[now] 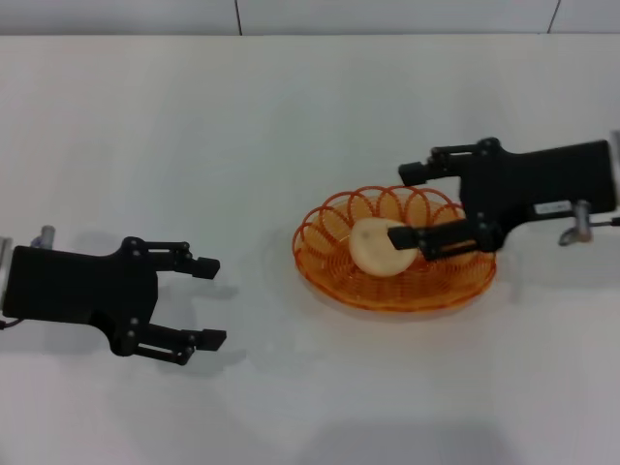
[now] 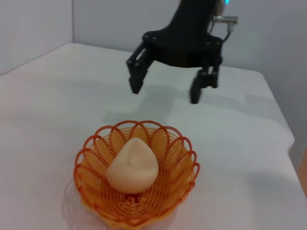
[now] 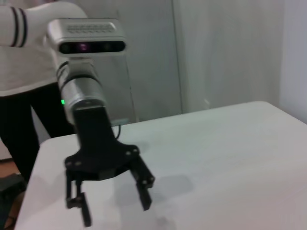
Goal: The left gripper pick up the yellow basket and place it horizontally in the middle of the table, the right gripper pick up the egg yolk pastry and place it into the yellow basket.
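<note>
The yellow basket [image 1: 431, 289] lies lengthwise across the middle-right of the white table [image 1: 291, 126]. The egg yolk pastry [image 1: 376, 248] rests inside it. My right gripper [image 1: 407, 205] hovers open over the basket's right side, and one finger overlaps the pastry's edge in the head view. In the left wrist view the basket [image 2: 169, 149] holds the pastry [image 2: 133, 166], while the right gripper [image 2: 165, 91] hangs open beyond it, apart from both. My left gripper [image 1: 210, 303] is open and empty at the table's left, well clear of the basket.
The right wrist view shows the left gripper [image 3: 115, 211] open above the table [image 3: 230, 143], with a person in a white top standing behind the table's far edge. A wall runs along the table's back edge.
</note>
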### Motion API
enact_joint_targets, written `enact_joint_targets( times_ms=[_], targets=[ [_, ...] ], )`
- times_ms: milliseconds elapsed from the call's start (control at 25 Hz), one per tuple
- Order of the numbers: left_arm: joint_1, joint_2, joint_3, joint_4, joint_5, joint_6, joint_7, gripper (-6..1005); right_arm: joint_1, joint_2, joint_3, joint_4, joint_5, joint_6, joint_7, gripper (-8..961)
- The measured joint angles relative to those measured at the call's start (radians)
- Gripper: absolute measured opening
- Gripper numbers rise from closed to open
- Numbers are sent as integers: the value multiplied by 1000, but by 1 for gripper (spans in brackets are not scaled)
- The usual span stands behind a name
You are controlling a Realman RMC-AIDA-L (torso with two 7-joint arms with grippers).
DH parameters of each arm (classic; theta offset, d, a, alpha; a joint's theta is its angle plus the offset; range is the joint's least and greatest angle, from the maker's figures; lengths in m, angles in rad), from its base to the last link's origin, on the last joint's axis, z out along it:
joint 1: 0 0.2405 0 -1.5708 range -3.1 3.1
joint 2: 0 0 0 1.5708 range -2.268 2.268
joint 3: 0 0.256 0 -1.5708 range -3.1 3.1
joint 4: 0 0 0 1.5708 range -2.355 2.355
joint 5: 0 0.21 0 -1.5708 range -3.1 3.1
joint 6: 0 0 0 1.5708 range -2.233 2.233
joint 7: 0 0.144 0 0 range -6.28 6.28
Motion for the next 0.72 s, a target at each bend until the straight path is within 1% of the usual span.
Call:
enact_joint_targets(
  times_ms=[40,280,440,480,520,720],
  targets=[
    [4,0,-3,6,0,0,0,833,-10,0,15,6,7,-17,-23,731],
    [13,0,-14,17,-10,2,1,833,-42,-6,100,81,19,-95,-157,877],
    [14,0,-20,17,-15,10,0,833,-45,-18,169,162,15,-149,-255,877],
    [13,0,-22,16,-15,12,0,833,-45,-18,169,162,15,-149,-255,877],
    [13,0,-24,14,-16,12,0,833,-47,-25,194,203,11,-165,-297,877],
    [9,0,-24,11,-18,19,-1,833,-47,-43,200,270,8,-176,-359,877]
  ],
)
